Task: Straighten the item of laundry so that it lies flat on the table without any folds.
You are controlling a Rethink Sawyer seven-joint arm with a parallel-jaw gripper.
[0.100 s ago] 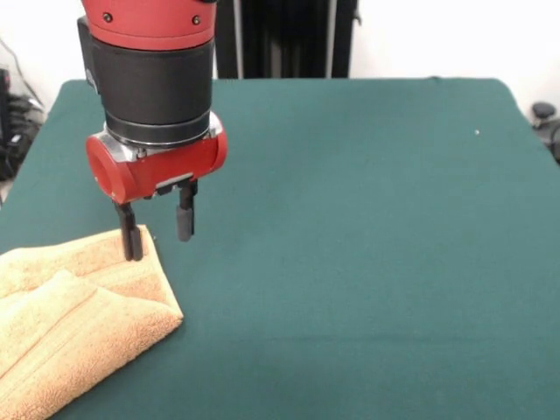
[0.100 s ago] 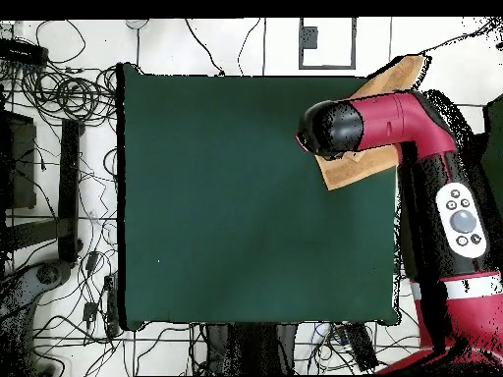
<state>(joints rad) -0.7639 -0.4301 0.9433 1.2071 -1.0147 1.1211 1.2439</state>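
Note:
The item of laundry (image 1: 79, 306) is a golden-tan terry towel lying folded over itself at the near left of the green table (image 1: 350, 227). One layer laps diagonally over another, and a folded corner points right. My gripper (image 1: 158, 229) hangs from the red wrist just above the towel's far corner. It is open: one finger (image 1: 131, 236) stands at the towel's edge and the other is over bare cloth, with nothing between them. In the overhead view the arm's head (image 2: 331, 128) hides the gripper. The towel (image 2: 359, 169) shows beside it near the table's (image 2: 236, 196) upper right corner.
In the overhead view the towel's far part (image 2: 401, 73) reaches past the table's top right corner. Cables (image 2: 59, 98) lie on the floor left of the table. A black stand (image 1: 289, 35) rises behind the table's far edge.

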